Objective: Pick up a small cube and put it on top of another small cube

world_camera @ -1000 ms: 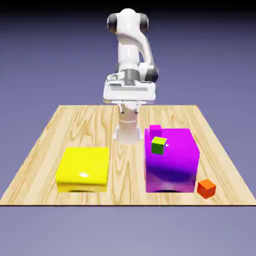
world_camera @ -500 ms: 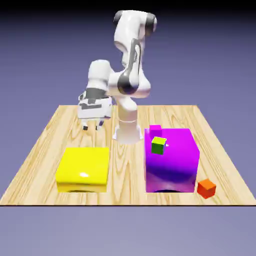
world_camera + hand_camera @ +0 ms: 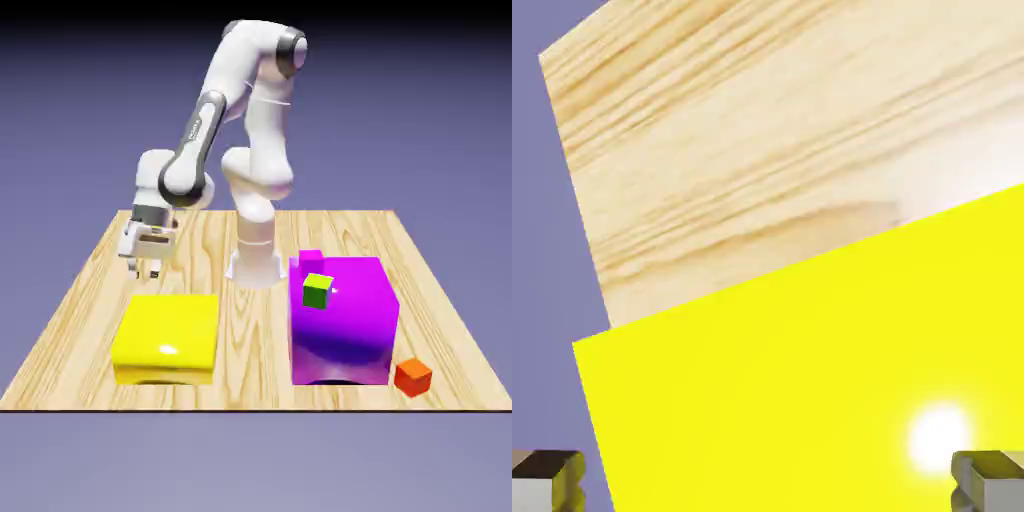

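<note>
Two-finger gripper [image 3: 144,271]: fingers wide apart, nothing held, near yellow block [image 3: 167,335] at exterior view's left. Position of small cyan-blue cube: cannot tell. Small green cube [image 3: 317,292] seen against large glossy purple block [image 3: 342,325]; small orange cube [image 3: 413,378] just beside block, on light wooden table [image 3: 253,355].

A simulated robot workspace, rendered rather than filmed: a white Franka Panda arm [image 3: 256,235] stands near the middle of a light wood-grain tabletop [image 3: 255,340], against a plain blue-violet backdrop [image 3: 420,120]. Plain, brightly coloured blocks, a yellow block [image 3: 167,335] and a purple block [image 3: 342,325] among them, sit on the tabletop like test pieces.
</note>
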You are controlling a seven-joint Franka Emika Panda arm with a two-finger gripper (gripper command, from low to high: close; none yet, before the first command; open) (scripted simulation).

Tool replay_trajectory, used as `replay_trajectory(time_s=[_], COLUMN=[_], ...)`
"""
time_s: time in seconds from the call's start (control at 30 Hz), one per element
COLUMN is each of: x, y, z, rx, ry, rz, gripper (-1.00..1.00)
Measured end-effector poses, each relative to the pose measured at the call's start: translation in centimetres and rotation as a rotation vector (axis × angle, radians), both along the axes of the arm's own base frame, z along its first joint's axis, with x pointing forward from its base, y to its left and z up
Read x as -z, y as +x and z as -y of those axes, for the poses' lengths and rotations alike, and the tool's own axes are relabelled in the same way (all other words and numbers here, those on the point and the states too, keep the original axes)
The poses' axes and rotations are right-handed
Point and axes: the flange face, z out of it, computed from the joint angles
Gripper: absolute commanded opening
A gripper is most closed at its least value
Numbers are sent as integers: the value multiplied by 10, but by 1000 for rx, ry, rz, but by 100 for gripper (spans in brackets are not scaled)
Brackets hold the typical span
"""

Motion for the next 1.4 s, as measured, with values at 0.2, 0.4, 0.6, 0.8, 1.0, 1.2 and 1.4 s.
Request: replay_trajectory(time_s=[0.2,0.4,0.6,0.8,1.0,1.2,1.4], x=[34,64,89,105,139,151,114], y=[-44,-86,-117,-118,-104,-101,-113], z=[14,17,13,12,20,21,15], rx=[384,781,1172,1305,1306,1309,1303], ry=[187,362,528,596,598,592,601], rz=[66,158,276,337,341,332,343], gripper=[0,0,0,0,0,-100,-100])
